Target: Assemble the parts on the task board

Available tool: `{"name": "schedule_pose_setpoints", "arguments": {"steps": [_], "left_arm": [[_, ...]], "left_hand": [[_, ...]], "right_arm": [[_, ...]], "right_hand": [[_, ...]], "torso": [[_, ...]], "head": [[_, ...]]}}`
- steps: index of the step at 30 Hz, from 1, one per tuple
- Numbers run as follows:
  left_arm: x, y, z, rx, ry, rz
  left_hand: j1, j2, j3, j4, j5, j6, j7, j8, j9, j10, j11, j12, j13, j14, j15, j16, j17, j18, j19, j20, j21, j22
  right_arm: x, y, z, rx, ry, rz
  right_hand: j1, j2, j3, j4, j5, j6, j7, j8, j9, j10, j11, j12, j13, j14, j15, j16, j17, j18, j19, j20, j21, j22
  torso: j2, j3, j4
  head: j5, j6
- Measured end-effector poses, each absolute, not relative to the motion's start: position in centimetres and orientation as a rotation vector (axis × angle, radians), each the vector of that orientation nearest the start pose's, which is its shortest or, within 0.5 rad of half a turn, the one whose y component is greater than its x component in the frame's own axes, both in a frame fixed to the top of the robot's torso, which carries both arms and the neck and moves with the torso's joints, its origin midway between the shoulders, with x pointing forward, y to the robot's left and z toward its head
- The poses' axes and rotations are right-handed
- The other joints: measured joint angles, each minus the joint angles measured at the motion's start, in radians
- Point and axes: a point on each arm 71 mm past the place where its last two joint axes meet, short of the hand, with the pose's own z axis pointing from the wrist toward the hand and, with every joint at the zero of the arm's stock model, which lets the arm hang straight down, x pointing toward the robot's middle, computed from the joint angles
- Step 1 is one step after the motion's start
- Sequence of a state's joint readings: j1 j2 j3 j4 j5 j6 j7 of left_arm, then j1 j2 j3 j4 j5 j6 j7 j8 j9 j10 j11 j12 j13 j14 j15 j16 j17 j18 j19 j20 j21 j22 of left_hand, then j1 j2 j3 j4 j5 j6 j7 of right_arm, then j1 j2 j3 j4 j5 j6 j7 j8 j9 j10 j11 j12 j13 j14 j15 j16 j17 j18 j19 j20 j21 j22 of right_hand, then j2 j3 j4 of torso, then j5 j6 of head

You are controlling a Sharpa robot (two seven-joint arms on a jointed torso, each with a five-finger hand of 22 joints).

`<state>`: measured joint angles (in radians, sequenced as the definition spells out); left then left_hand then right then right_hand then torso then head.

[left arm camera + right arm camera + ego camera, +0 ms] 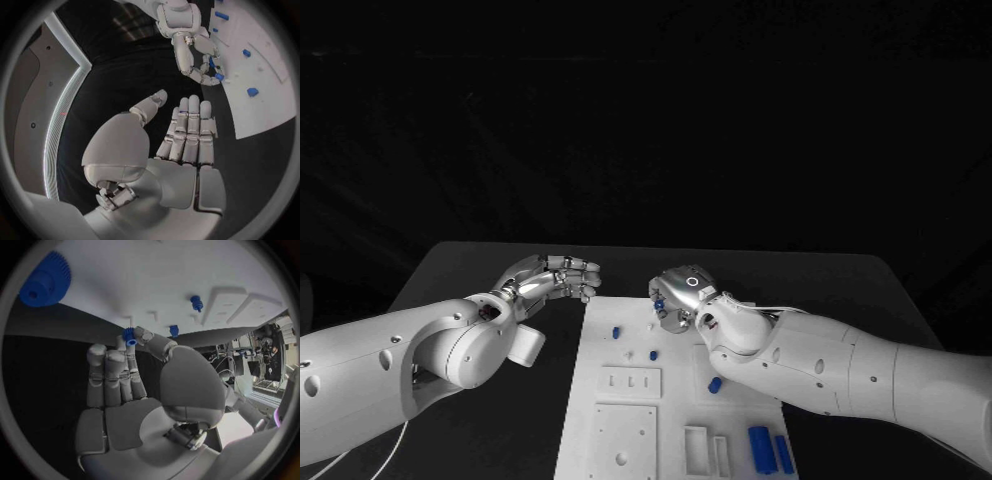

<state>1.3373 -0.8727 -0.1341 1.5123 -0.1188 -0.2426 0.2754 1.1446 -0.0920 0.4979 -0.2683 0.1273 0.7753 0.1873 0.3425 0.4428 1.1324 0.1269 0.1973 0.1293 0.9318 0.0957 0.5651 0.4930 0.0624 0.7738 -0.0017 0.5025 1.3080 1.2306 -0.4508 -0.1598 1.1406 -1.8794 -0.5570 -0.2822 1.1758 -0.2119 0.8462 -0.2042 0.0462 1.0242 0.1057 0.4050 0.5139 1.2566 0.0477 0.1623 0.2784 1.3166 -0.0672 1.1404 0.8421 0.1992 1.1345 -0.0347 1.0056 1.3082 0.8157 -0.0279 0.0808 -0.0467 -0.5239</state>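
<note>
Right hand [128, 390] is pinched on a small blue part [129, 336] over the board [625, 400] near its far edge. Left hand [557, 279] is held off the board's far-left corner, fingers together, nothing gripped.

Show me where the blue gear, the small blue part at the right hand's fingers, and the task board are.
blue gear [42, 281]: right wrist view, its toothed face.
small blue part [129, 336]: right wrist view, its body between the fingers.
task board [625, 435]: head view, bare white surface.

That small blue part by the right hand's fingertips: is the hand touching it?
Touching. The right wrist view shows the right hand pinching the small blue part between thumb and finger.
</note>
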Motion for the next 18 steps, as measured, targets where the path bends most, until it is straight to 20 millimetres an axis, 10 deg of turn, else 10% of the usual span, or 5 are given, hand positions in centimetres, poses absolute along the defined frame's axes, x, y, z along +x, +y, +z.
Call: {"name": "schedule_pose_setpoints", "arguments": {"steps": [18], "left_arm": [[50.09,22.12,-15.04,-0.938,1.571,-1.459]], "left_hand": [[0.000,0.000,0.000,0.000,0.000,0.000,0.000,0.000,0.000,-0.004,0.004,0.000,0.001,0.000,0.000,0.000,0.001,-0.001,0.000,0.000,0.000,0.000]], "right_arm": [[53.58,-10.09,-20.62,-0.434,1.341,0.373]], "right_hand": [[0.000,0.000,0.003,0.003,-0.004,0.000,0.000,-0.005,0.002,0.000,0.000,0.004,0.000,0.000,0.000,0.000,-0.001,0.000,-0.005,-0.001,0.000,0.000]], "torso": [[0.001,0.0004,-0.0024]], "head": [[0.008,-0.008]]}}
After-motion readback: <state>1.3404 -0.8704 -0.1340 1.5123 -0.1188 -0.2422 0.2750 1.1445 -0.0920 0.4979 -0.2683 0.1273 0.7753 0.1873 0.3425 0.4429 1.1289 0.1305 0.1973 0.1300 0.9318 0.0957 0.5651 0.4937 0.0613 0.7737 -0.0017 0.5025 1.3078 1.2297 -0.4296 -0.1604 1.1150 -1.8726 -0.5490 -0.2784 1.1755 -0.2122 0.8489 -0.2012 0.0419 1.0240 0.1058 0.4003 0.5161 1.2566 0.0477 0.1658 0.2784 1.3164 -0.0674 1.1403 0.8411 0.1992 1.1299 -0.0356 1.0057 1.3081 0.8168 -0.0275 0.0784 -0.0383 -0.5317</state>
